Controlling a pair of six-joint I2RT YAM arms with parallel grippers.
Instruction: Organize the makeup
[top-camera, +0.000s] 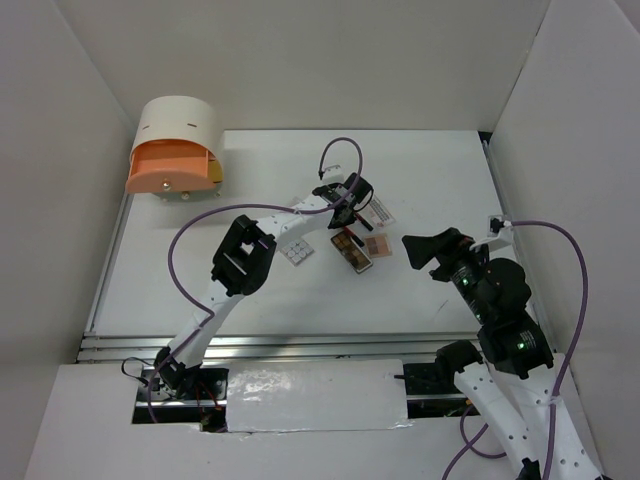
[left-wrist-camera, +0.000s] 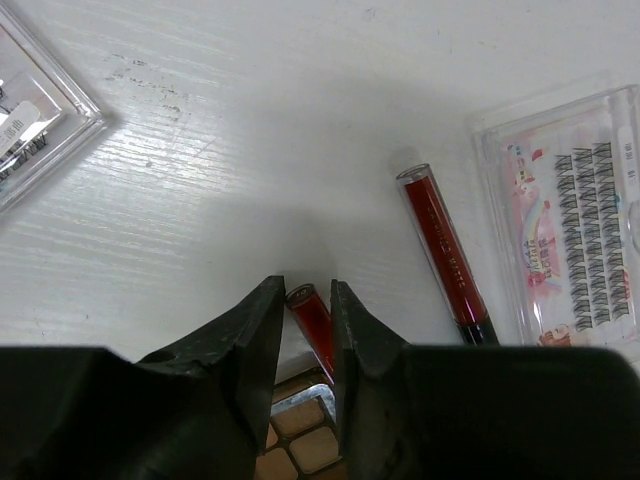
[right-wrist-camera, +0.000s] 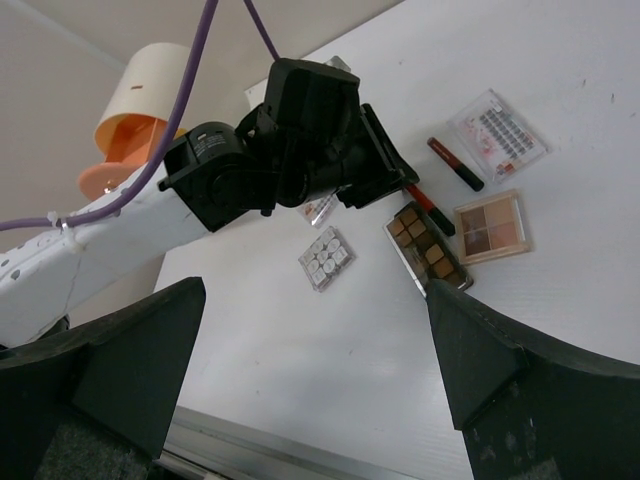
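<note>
Red pencil (left-wrist-camera: 315, 335) sits inside your left gripper (left-wrist-camera: 306, 290); clamped or not, can't tell. Your right gripper (right-wrist-camera: 313, 290) gapes, empty.

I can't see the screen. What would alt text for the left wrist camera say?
Two black fingers of the left gripper flank a thin red tube next to a brown palette; whether they already pinch it is unclear. On the white table to the right lie a second red tube and a clear lash case.

Red pencil (left-wrist-camera: 312, 325): lower length hidden between the fingers of the left gripper (left-wrist-camera: 306, 298). Brown palette (left-wrist-camera: 300, 445): mostly covered beneath them. Lash case (left-wrist-camera: 565, 240): right side cut off at the edge.
</note>
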